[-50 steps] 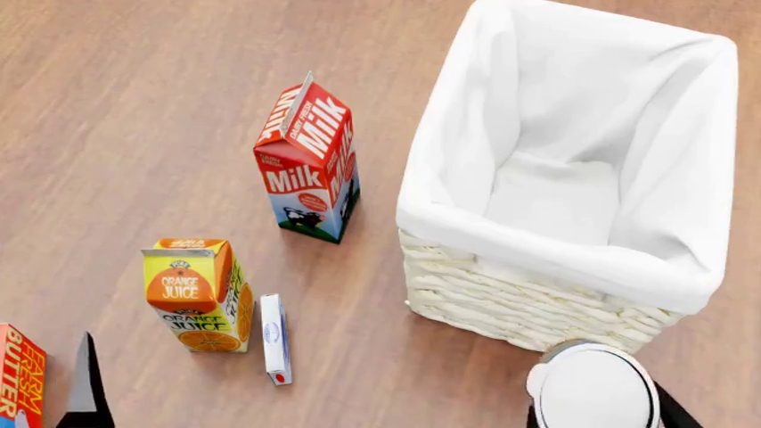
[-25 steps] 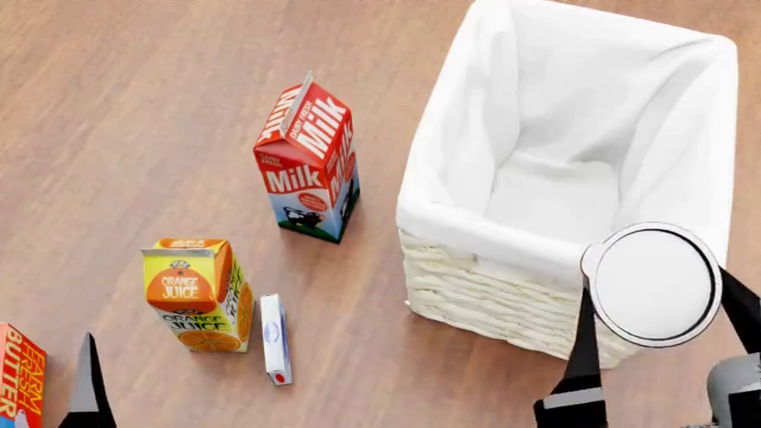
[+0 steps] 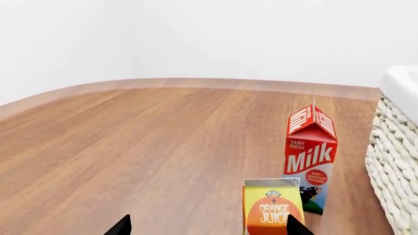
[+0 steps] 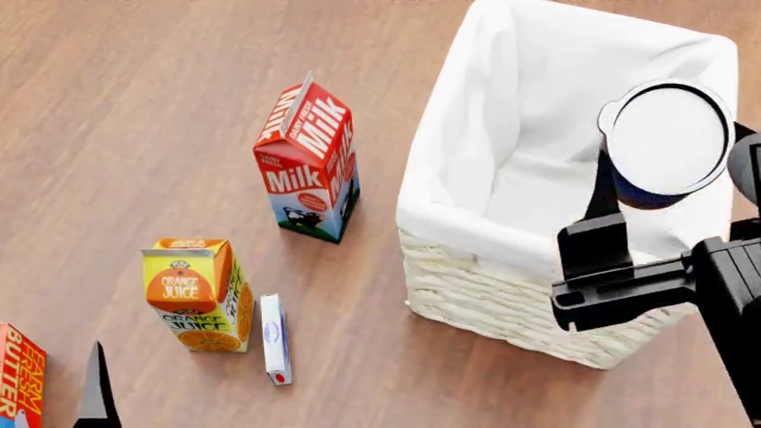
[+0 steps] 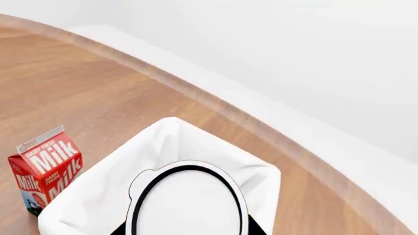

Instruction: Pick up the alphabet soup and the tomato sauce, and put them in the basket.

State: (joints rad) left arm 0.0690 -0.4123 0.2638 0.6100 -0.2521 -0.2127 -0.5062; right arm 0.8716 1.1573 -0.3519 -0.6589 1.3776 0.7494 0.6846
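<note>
My right gripper (image 4: 672, 178) is shut on the alphabet soup (image 4: 666, 138), a can with a silvery-white top and a dark blue side. It holds the can upright above the right part of the cream wicker basket (image 4: 476, 232) with its white cloth lining. In the right wrist view the can top (image 5: 186, 200) fills the space between the jaws, over the basket (image 5: 98, 200). My left gripper (image 3: 205, 229) is open and empty, low near the orange juice carton. One of its fingers (image 4: 95, 392) shows in the head view. The tomato sauce is out of view.
A milk carton (image 4: 306, 160) stands left of the basket. An orange juice carton (image 4: 196, 294) stands nearer me, with a small white box (image 4: 274, 339) lying beside it. A butter box (image 4: 18, 374) is at the left edge. The floor is wood.
My right gripper has lifted the can from in front of the basket's near wall up and forward, to above the basket. The left gripper has hardly moved.
</note>
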